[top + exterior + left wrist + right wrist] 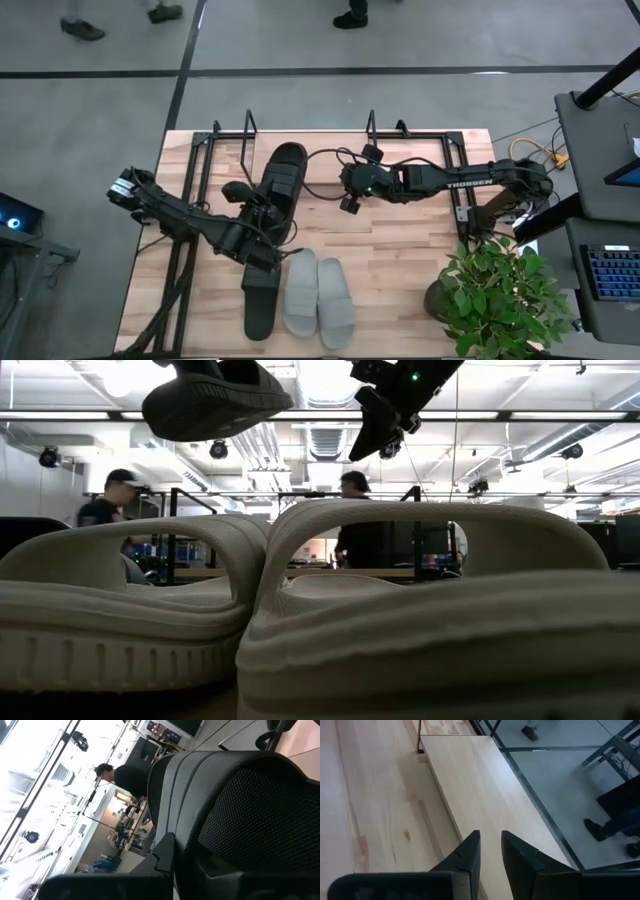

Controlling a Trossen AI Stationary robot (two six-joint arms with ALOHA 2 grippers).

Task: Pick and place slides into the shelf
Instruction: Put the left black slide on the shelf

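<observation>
1. An open robotics lab or workshop: exposed ceiling ducts [320, 445] and strip lights overhead.
2. Workbenches [300, 572] behind, people [362, 530] standing about.
3. Grey floor [400, 100] with dark taped lines.
</observation>
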